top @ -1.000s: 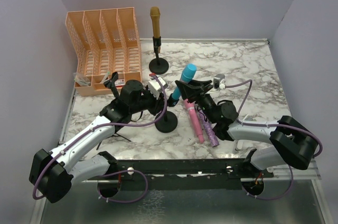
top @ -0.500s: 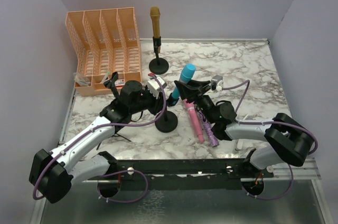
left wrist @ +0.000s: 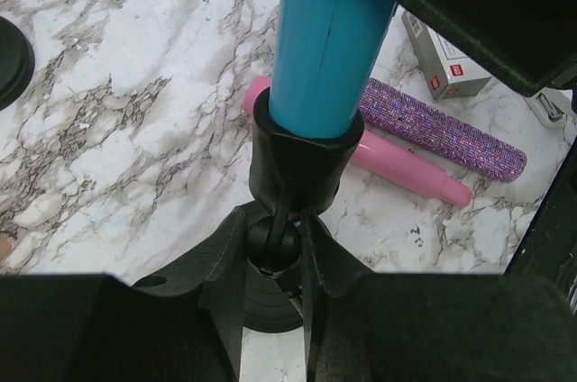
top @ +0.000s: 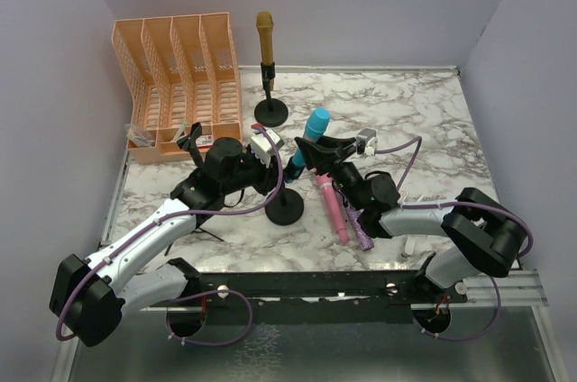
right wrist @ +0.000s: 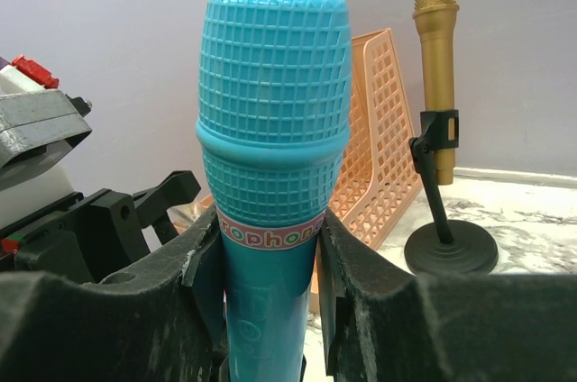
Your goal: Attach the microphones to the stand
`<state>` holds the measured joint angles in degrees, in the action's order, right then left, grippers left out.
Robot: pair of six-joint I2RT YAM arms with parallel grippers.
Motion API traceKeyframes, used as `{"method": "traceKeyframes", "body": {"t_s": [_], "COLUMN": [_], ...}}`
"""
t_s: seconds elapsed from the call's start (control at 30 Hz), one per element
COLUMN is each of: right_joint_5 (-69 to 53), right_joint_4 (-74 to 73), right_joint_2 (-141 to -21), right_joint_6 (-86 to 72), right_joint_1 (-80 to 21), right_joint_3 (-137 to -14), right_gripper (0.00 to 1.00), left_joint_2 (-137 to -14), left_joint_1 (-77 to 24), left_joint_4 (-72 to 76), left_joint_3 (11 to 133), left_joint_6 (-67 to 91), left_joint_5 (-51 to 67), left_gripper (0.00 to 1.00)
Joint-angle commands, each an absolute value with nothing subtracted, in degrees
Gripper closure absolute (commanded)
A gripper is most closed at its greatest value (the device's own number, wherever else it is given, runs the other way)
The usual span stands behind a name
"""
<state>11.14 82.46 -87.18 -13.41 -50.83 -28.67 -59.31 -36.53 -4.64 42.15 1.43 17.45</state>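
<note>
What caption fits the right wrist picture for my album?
Right claw grips the cyan microphone; behind, the gold microphone sits in its stand.

Cyan mic (right wrist: pixel 273 130): grid-textured head up, butt end seated in the clip of the near stand (top: pixel 285 211) (blk, round base), body leaning back & to the R of that base. Pink mic (top: pixel 331 209) & purple mic (top: pixel 361 227) (glittery) lie flat just R of the near stand, side by side & touching, pink the closer one. Gold mic (top: pixel 264 35) is upright in the far stand (top: pixel 270 112), well behind the near stand.
</note>
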Motion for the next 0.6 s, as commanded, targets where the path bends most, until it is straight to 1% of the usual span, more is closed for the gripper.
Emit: {"method": "traceKeyframes", "body": {"t_s": [0.0, 0.3, 0.57], "right_joint_5": [4.13, 5.92, 6.97], "right_joint_4": [54.58, 54.5, 54.39], "right_joint_2": [-93.83, -95.06, -93.61], "right_joint_6": [-8.22, -6.69, -6.11], "right_joint_1": [-53.34, -53.44, -53.51], "right_joint_3": [-23.38, -23.63, -23.37], "right_gripper": [0.99, 0.99, 0.99], "left_joint_2": [-59.72, -59.7, -59.61], "left_joint_1": [-36.42, -36.46, -36.46], "left_joint_4": [3.41, 3.93, 3.96], "left_joint_3": [41.93, 41.73, 41.63], "left_joint_6": [3.34, 3.87, 3.87], "left_joint_5": [16.29, 16.44, 16.61], "left_gripper": [1.0, 1.0, 1.0]}}
